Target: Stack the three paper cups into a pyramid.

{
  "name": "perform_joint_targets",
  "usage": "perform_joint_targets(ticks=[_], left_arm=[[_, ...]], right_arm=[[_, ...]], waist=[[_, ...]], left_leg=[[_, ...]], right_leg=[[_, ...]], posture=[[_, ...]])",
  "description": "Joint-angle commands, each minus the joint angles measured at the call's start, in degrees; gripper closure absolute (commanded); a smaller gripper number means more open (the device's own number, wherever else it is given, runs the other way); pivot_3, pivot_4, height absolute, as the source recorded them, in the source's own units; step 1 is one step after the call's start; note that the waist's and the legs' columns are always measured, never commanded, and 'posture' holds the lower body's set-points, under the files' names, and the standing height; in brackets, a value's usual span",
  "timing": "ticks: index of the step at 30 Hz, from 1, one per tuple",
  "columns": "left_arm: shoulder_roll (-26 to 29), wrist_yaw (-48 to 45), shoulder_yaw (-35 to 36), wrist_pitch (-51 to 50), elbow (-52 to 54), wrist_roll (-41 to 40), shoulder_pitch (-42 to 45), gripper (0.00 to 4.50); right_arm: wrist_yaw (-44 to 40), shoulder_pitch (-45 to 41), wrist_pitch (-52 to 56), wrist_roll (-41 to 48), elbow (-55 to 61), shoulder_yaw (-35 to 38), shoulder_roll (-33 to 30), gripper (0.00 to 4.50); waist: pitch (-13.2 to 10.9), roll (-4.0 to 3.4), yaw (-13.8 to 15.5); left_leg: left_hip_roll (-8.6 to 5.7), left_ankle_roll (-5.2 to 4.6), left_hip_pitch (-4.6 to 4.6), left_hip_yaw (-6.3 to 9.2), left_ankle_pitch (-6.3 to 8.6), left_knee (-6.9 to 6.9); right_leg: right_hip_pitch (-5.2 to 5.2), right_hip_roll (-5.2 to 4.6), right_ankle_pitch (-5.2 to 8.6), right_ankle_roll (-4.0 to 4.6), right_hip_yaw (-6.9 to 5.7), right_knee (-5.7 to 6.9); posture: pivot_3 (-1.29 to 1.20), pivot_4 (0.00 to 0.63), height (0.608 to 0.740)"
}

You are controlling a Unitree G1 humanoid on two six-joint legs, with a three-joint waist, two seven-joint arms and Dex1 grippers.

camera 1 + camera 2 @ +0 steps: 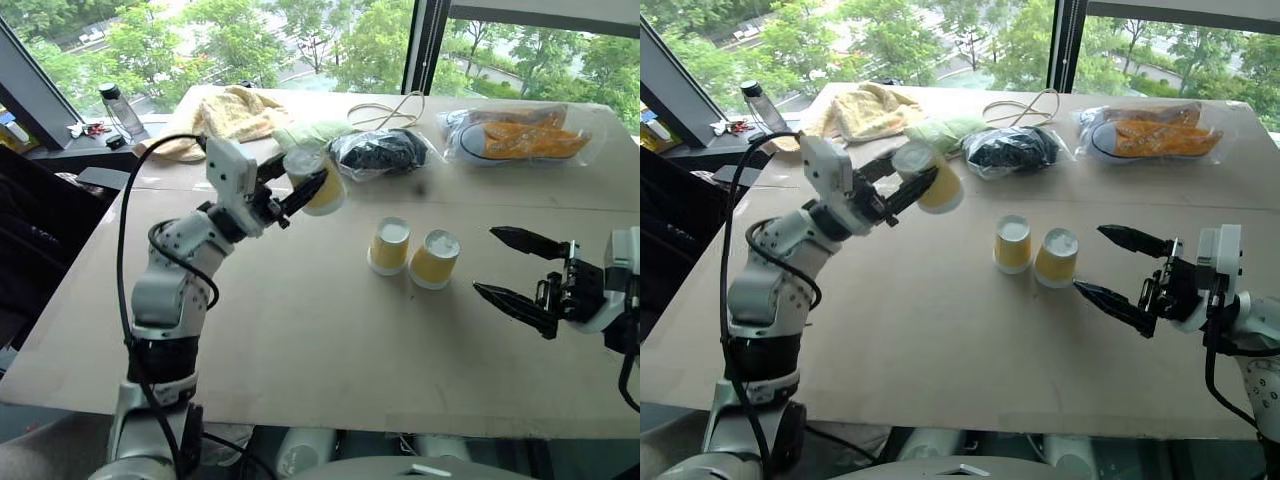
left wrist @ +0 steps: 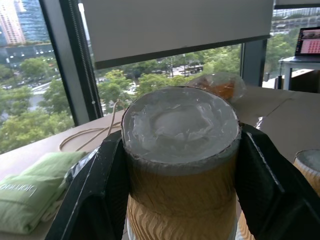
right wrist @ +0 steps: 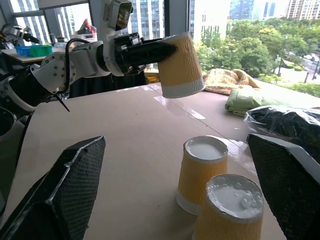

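Left gripper (image 1: 305, 190) pinching 1 paper cup (image 1: 317, 180) above table (image 1: 300, 330); 2 cups (image 1: 412, 252) side by side; right gripper (image 1: 510, 268) spread

Paper cups (image 1: 410, 252): ribbed matt walls. Table (image 1: 300, 340): matt smooth board. Bags (image 1: 520, 135): glossy clear plastic.

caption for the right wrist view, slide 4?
Left gripper holds one cup above the table; two cups stand upside down between the open right fingers.
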State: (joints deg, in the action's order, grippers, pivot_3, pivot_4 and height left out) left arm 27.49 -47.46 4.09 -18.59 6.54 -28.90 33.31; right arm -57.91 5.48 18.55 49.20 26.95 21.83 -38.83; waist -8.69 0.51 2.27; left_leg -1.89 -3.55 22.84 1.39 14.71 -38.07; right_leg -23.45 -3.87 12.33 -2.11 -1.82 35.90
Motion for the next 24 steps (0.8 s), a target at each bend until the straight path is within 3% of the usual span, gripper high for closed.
perform_joint_targets(ticks=[1,8,16,24], left_arm=[[-0.8,-8.4,-4.0,-3.1,-5.3,-2.9,8.9,2.21],[-4.9,-19.0,-10.4,-2.8,-14.5,-1.1,17.7,2.21],[-10.0,-21.2,-13.3,1.5,-22.4,3.6,21.8,2.21],[-10.5,-22.4,-14.4,3.8,-24.8,7.8,22.4,2.21]], right_arm=[[-0.3,2.5,-2.4,-0.8,-1.1,3.9,0.6,0.0],[0.0,6.3,-5.4,-3.8,-0.9,4.4,1.9,0.0],[2.5,9.1,-6.2,-5.0,2.1,4.2,3.6,0.0],[2.8,9.0,-5.9,-4.7,2.2,4.7,2.9,0.0]], waist=[[0.0,0.05,-0.2],[0.0,0.03,-1.2],[-0.1,0.05,-1.4],[-0.1,0.05,-1.4]], left_leg=[[0.0,-0.02,-0.02,-0.05,0.01,-0.01],[0.08,-0.06,-0.09,-0.04,0.02,-0.07],[0.09,-0.08,-0.09,-0.05,0.04,-0.2],[0.09,-0.08,-0.08,-0.02,0.04,-0.2]], right_leg=[[0.0,0.15,0.0,-0.01,0.06,0.02],[0.0,0.36,0.01,0.0,0.09,0.19],[-0.01,0.39,0.02,-0.01,0.16,0.3],[-0.01,0.37,0.02,-0.01,0.15,0.31]], posture=[[0.0,0.15,0.74],[0.0,0.15,0.74],[0.0,0.15,0.74],[0.0,0.15,0.74]])
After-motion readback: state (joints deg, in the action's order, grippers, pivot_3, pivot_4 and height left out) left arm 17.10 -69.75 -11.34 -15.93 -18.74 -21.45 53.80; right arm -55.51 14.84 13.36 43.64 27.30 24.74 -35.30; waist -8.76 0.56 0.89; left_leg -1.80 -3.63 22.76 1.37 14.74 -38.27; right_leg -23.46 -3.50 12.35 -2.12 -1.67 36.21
